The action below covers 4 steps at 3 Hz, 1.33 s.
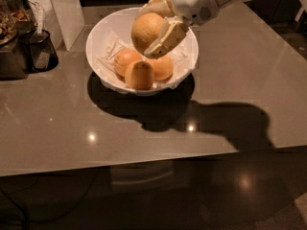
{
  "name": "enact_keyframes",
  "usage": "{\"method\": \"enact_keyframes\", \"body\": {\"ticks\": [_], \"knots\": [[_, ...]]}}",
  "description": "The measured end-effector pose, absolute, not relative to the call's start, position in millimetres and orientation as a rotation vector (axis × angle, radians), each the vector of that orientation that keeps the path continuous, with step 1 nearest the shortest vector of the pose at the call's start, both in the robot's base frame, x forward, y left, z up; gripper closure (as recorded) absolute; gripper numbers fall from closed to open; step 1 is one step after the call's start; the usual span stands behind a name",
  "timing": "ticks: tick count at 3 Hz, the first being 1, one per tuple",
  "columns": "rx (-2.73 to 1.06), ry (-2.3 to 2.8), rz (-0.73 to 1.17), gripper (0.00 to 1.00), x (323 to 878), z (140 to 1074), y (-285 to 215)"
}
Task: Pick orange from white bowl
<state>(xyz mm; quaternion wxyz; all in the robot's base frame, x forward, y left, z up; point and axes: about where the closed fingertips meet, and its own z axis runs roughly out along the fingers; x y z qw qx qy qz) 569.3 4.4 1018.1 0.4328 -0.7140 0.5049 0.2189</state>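
My gripper (152, 27) reaches in from the upper right and is shut on the orange (145, 30), a large pale fruit held between its cream fingers (165, 37). The orange hangs above the white bowl (98, 37), over the bowl's middle and clear of the fruit below. Three smaller oranges stay in the bowl on the crinkled white wrapping: one at the left (125, 60), one in front (139, 75), one at the right (162, 68) partly under the gripper.
The bowl sits on a grey glossy counter (230, 104). A dark cup with a utensil (42, 51) and a container of snacks (9, 37) stand at the far left. A white upright box (64, 11) stands behind them.
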Motion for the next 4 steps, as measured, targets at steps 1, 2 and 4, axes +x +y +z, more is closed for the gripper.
{"method": "enact_keyframes", "body": {"ticks": [1, 2, 4], "knots": [[-1.779, 1.258, 0.545, 1.0, 569.3, 1018.1, 4.4], [-1.726, 1.294, 0.532, 1.0, 547.5, 1021.4, -15.8], [-1.557, 1.373, 0.514, 1.0, 490.3, 1011.0, -53.1]]}}
